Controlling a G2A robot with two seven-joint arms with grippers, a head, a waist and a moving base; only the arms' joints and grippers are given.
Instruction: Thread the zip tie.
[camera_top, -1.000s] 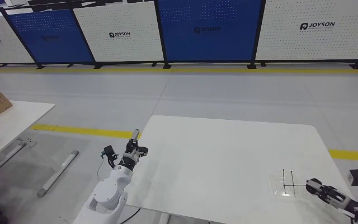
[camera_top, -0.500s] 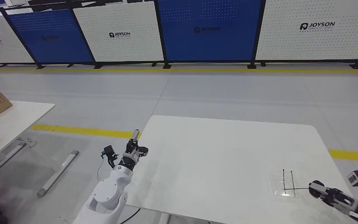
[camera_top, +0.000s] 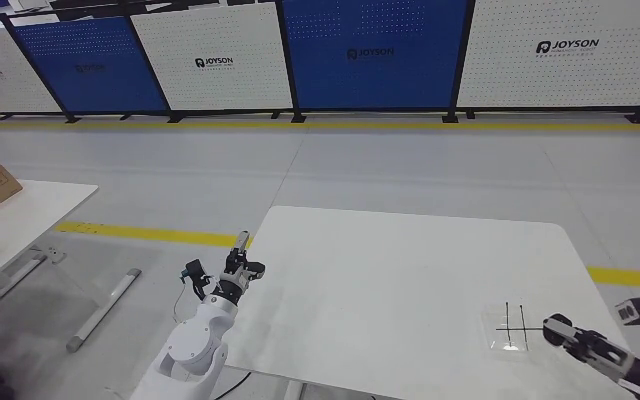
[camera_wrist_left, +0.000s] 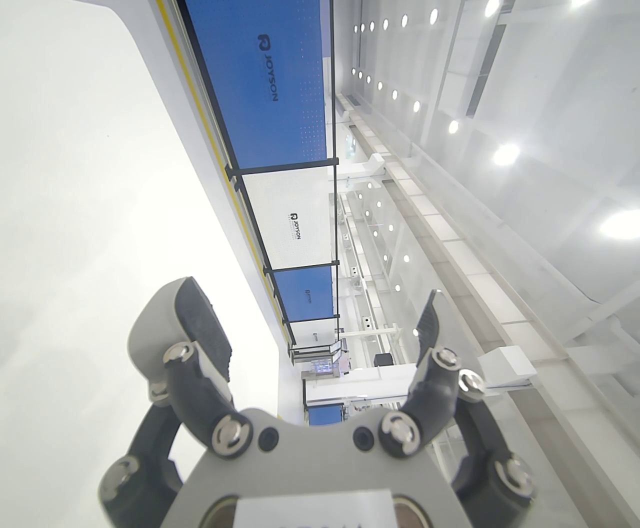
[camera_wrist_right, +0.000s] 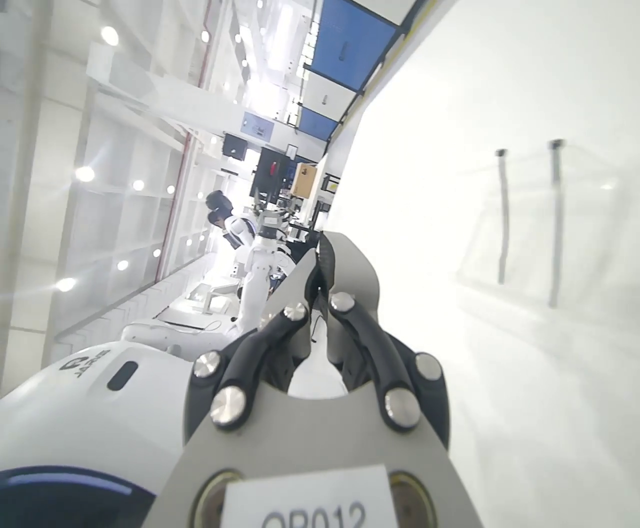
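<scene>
Right gripper (camera_wrist_right: 320, 250), fingers pressed shut, appears to pinch a zip tie (camera_top: 533, 326) near the table's (camera_top: 400, 260) near right corner. The thin dark strip sticks out from its tip toward the robot's left, held well above the table, only seeming in the top view to cross two loose ties (camera_wrist_right: 503, 215) on a clear sheet (camera_top: 497, 343). Those two run lengthwise away from the robot, heads at the far end, approx. at right angles to the held strip. Left gripper (camera_wrist_left: 315, 305), jaws wide apart & empty, sits at the table's opposite edge, well apart, so the right arm is by far the nearer. Threading prob. not yet begun: no loop visible.
</scene>
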